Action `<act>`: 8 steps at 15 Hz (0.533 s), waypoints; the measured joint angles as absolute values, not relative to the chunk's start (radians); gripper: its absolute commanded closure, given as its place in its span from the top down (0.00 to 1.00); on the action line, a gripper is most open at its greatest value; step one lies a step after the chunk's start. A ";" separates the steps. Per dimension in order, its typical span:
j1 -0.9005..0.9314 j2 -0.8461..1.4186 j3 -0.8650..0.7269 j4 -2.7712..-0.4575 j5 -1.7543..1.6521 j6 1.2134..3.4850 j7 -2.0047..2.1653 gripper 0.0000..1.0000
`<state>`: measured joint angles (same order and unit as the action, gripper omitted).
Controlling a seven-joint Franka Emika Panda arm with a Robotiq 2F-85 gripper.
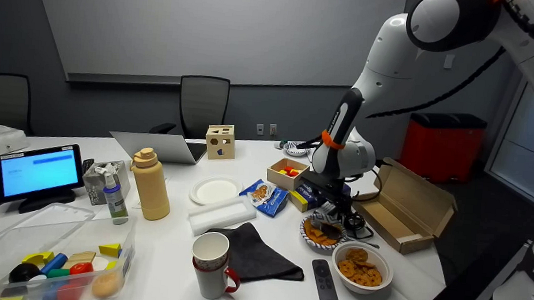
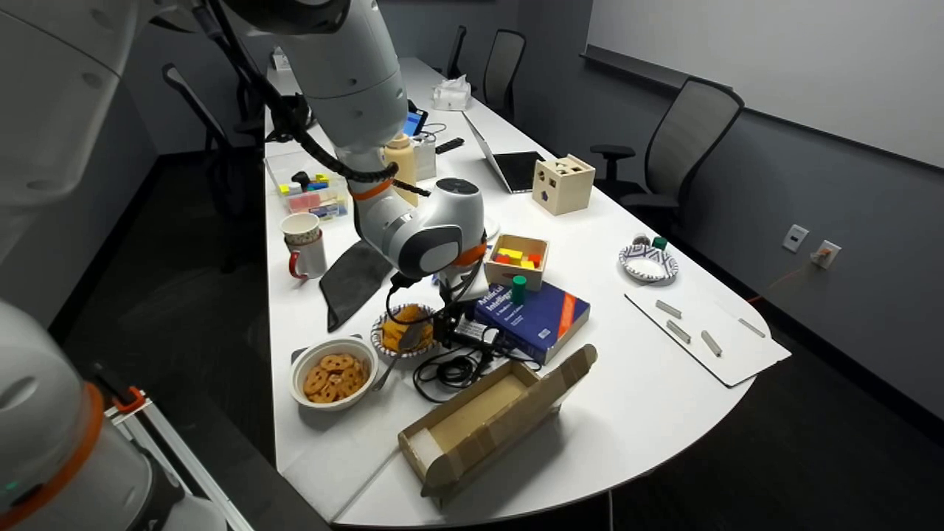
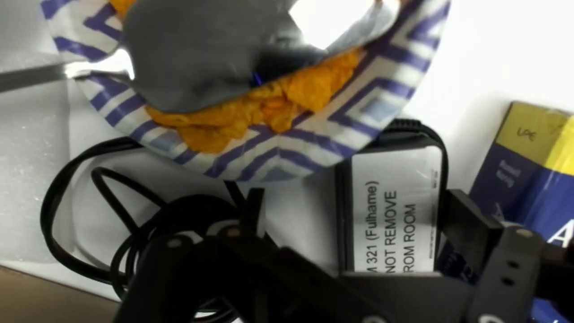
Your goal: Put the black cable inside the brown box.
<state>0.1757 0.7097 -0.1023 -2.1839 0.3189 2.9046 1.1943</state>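
- the black cable (image 2: 453, 371) is lying coiled on the table (image 2: 634, 413), just beside the brown box (image 2: 479, 414); no length of it is showing inside.
- the box is standing open, its lid (image 2: 520, 424) tilting outward and leaving the inside accessible.
- a power brick (image 3: 393, 208), in my judgement belonging to the cable, is resting near the paper bowl (image 3: 278, 157) and the blue book (image 2: 542, 328).
- the gripper (image 3: 361, 206) is standing released, its fingers (image 3: 474, 223) spreading to either side of the brick; nothing is being held. whether a finger is touching the brick, the wrist view is not settling.
- done, as judged: positioning is looking nearly complete.
- left, as judged: gripping, lifting, carrying, lowering into the box and letting go are awaiting execution.
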 measured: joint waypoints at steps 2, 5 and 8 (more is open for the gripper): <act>0.176 0.711 -0.108 -2.179 0.319 2.904 1.194 1.00; 0.176 0.711 -0.113 -2.169 0.318 2.904 1.194 1.00; 0.176 0.718 -0.115 -2.166 0.318 2.903 1.194 1.00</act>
